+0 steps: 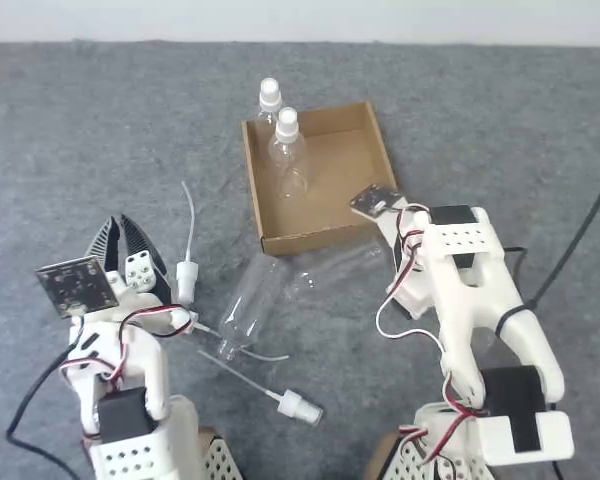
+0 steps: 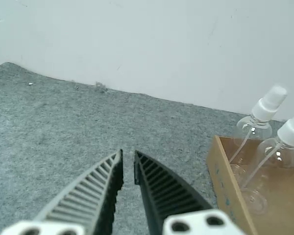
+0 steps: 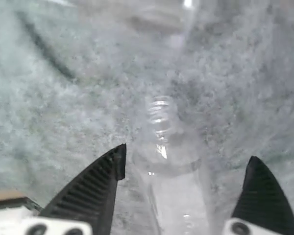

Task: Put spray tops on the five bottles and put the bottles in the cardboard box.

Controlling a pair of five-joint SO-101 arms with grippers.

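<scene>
The cardboard box lies open at the table's middle back. A clear bottle with a white spray top stands inside it, and a second capped bottle stands at its far left corner. Both bottles show in the left wrist view. Two uncapped bottles lie before the box. Loose spray tops lie nearby. My left gripper is raised left of them, fingers nearly together with nothing between. My right gripper is open, straddling an uncapped bottle at its shoulder.
Grey carpet covers the table. A thin white dip tube lies between the bottle and the near spray top. A black cable runs off at the right. The right arm's body stands just in front of the box's right corner.
</scene>
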